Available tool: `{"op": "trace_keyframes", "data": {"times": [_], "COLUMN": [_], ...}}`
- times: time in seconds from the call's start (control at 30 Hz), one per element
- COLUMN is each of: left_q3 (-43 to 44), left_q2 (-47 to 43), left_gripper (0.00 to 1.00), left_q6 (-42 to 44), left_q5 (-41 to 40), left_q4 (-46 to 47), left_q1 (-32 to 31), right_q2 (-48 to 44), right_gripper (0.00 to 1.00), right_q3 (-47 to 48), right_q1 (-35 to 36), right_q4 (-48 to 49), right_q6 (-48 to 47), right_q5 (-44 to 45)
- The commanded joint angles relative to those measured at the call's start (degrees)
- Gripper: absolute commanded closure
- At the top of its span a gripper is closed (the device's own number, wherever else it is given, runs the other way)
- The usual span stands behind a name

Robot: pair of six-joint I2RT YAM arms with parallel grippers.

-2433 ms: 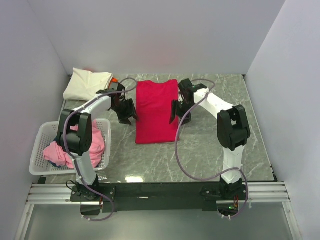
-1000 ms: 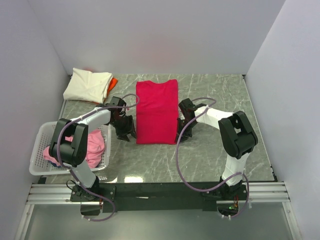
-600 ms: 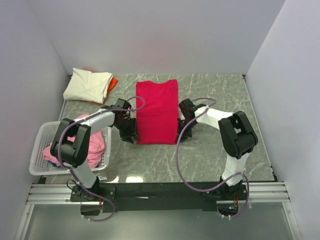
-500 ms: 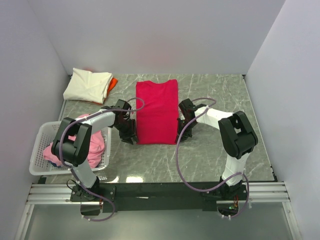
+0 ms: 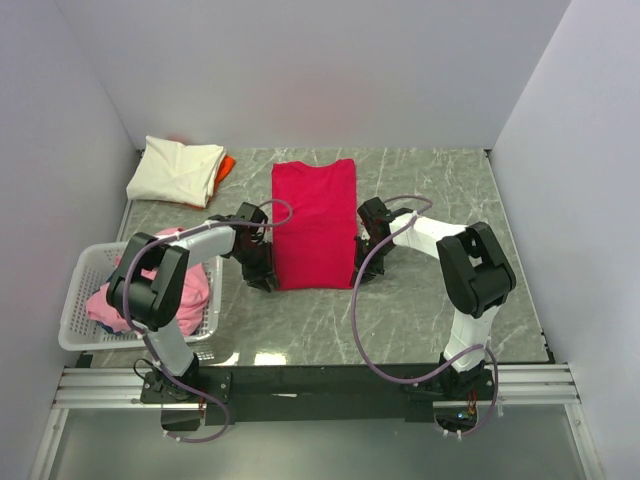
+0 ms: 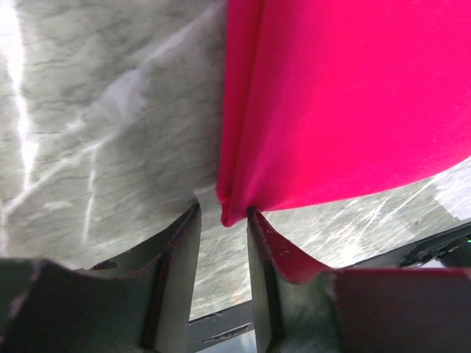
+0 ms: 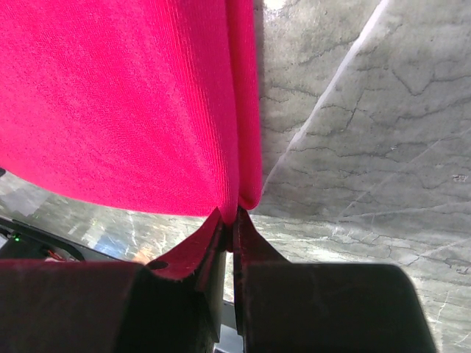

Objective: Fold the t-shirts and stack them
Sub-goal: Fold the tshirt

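Observation:
The crimson red t-shirt (image 5: pixel 315 222) lies folded into a long strip in the middle of the table. My left gripper (image 5: pixel 263 277) is at its near left corner. In the left wrist view the left gripper (image 6: pixel 223 213) is open, with a narrow gap, and the red t-shirt's (image 6: pixel 353 110) corner tip sits just between the fingertips. My right gripper (image 5: pixel 358 268) is at the near right corner. In the right wrist view the right gripper (image 7: pixel 234 217) is shut on the folded edge of the red t-shirt (image 7: pixel 125 103). A cream-white t-shirt (image 5: pixel 175 168) lies folded at the back left, on an orange one (image 5: pixel 226 163).
A white lattice basket (image 5: pixel 80 320) stands at the near left with pink t-shirts (image 5: pixel 190 285) heaped in it, close to the left arm. White walls enclose the table on three sides. Grey marble surface (image 5: pixel 440 190) shows to the right of the red t-shirt.
The left gripper has moved toward the near side, up to the red t-shirt's near left corner, and its jaws have narrowed. The right gripper has closed on the near right corner.

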Motion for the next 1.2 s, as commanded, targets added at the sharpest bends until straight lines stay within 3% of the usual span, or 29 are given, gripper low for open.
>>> {"op": "trace_keyframes", "data": {"times": [0.0,0.17,0.3,0.73,1.17], "left_q3": [-1.13,-1.92,-2.71,-6.58,-8.25], "left_q2": [1.53,2.67,3.37,-1.37,-7.69], "left_gripper": [0.63,0.71,1.00,1.00,1.00], "left_q6": [-0.98,-1.69,-1.86,-4.58,-5.64], "left_q5": [-0.53,-0.53,-1.32,-10.02,-13.10], "left_q4": [2.15,3.21,3.56,1.45,-1.10], "left_q1": [-1.03,-1.21,-1.30,-1.30,-1.30], "right_q2": [-0.44,-0.53,-1.23,-5.00,-7.64], "right_gripper": [0.91,0.92,0.98,1.00,1.00], "right_q3": [-0.22,-0.48,-0.48,-4.08,-5.75], "right_q1": [0.33,0.33,0.24,-0.20,-0.38], "right_q4": [-0.86,-0.69,-1.12,-2.18,-2.71], "right_q6": [-1.57,-1.92,-2.18,-1.84,-1.22], "right_q5": [0.92,0.74,1.09,4.08,5.14]}}
